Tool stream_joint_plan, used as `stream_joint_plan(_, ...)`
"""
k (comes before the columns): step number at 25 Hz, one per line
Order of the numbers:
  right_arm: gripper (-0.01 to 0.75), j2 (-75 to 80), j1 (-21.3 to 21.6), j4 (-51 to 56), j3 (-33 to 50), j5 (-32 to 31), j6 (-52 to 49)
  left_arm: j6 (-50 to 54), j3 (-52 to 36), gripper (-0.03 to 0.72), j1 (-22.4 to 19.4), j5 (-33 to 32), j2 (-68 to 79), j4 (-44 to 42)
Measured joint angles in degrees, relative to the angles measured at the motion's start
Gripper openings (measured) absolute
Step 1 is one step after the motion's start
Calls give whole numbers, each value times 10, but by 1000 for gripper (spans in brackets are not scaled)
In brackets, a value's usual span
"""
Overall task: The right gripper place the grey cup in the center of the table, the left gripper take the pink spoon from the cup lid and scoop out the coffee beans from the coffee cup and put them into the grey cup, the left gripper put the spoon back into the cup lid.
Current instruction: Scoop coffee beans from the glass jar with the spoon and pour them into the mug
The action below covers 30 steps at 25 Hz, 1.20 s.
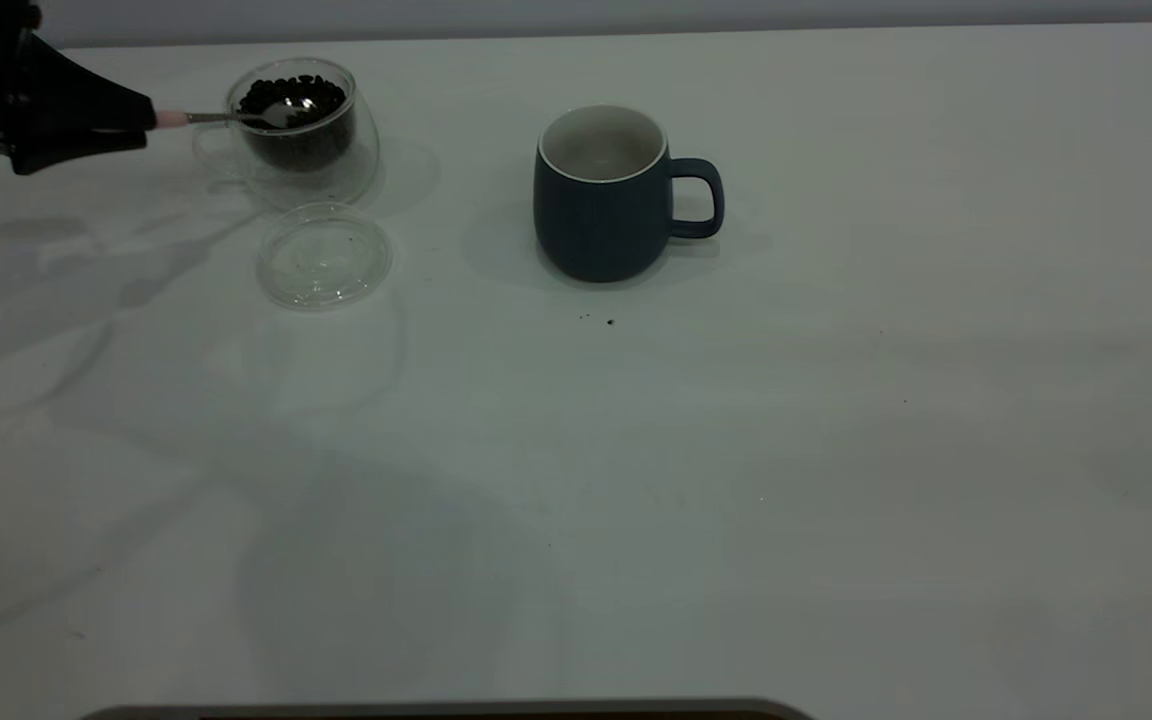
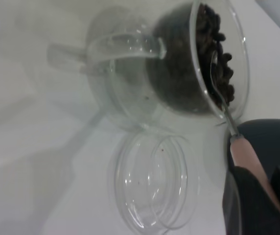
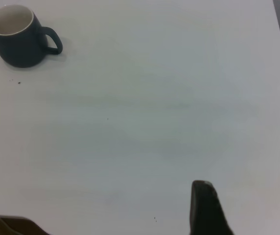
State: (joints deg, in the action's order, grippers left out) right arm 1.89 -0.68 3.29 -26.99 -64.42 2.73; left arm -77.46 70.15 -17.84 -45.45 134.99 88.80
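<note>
Spoon (image 1: 236,117) clamped by its pink handle in my left pincer (image 1: 141,118), bowl among beans (image 1: 294,95); mug (image 1: 604,195) waits rightward (right pincer (image 3: 206,208) parked, grip unclear).

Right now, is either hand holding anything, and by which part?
The left hand holds the pink spoon by its pink handle end, bowl in the coffee beans inside the coffee cup. The right hand holds nothing visible.

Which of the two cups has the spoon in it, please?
The clear glass cup with the coffee beans; the spoon dips into it, while the blue-grey mug is empty.
</note>
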Motion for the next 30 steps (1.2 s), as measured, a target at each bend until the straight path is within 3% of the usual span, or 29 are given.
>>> stream_joint_plan(30,452,0,0,0,0,0,0,28,0,124,-1,-70,22,32)
